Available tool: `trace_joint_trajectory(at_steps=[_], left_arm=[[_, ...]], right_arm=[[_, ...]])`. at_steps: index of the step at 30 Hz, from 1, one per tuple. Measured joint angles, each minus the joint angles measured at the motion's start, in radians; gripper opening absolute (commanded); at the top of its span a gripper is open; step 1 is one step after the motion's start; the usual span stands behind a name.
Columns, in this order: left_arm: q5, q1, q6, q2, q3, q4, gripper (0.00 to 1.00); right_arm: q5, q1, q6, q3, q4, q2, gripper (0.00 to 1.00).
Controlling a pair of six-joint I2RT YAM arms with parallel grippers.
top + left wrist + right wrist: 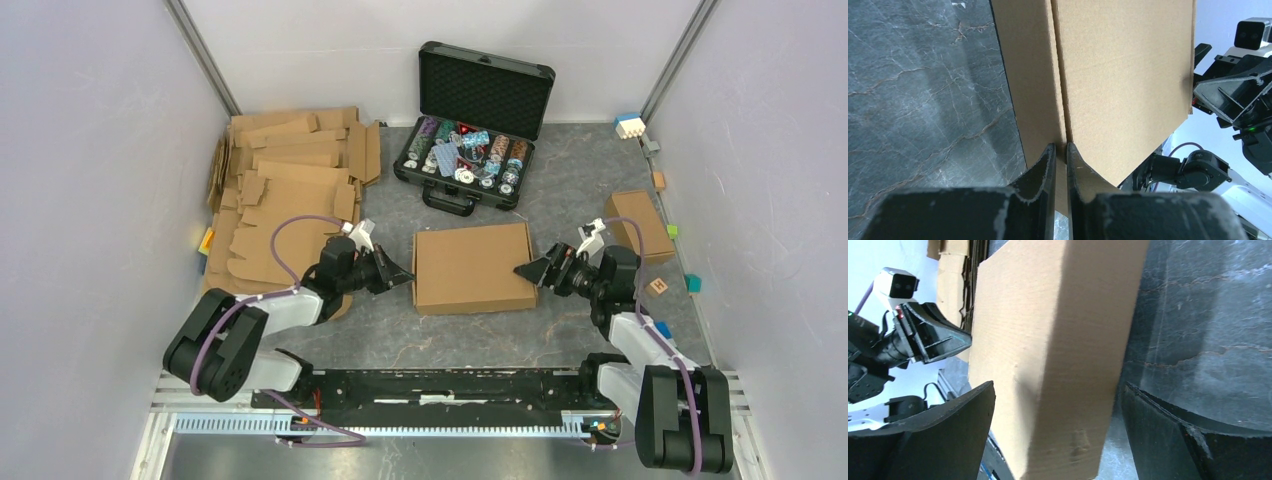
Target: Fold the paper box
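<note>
At the centre of the bench [450,335], the paper box [470,268] lies flat and closed, a plain brown top face upward. It sits just in front of an open black case [480,120] filled with small round items.

The left pincer [400,272] meets the box at its left side. In the left wrist view its fingers [1040,170] stand narrow, with a thin cardboard edge of the box caught between them at the seam where the side wall meets the top panel.

The right pincer [525,270] is at the box's right edge. In the right wrist view its jaws stand wide, one on each side of the near end of the box. Whether either finger touches the cardboard cannot be told.

A pile of flat cardboard sheets [290,180] lies at the left of the bench. A smaller brown box [638,225] rests at the right, well apart from the paper box.
</note>
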Motion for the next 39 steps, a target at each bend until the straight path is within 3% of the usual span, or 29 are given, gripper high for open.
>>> trace_joint_trajectory(at_steps=[8,13,29,39], left_arm=[[0.022,0.006,0.000,0.010,0.002,0.010,0.07],[0.023,0.010,0.001,0.010,0.006,-0.005,0.07],[0.032,0.009,0.001,0.032,0.013,0.017,0.06],[0.033,0.009,0.001,0.031,0.013,0.016,0.05]], right_arm=[[-0.044,-0.002,0.100,-0.044,0.095,-0.005,0.89],[-0.040,-0.001,0.138,-0.060,0.124,-0.034,0.98],[0.089,0.026,0.037,-0.001,-0.121,-0.026,0.98],[0.025,0.026,0.110,-0.010,-0.058,-0.024,0.98]])
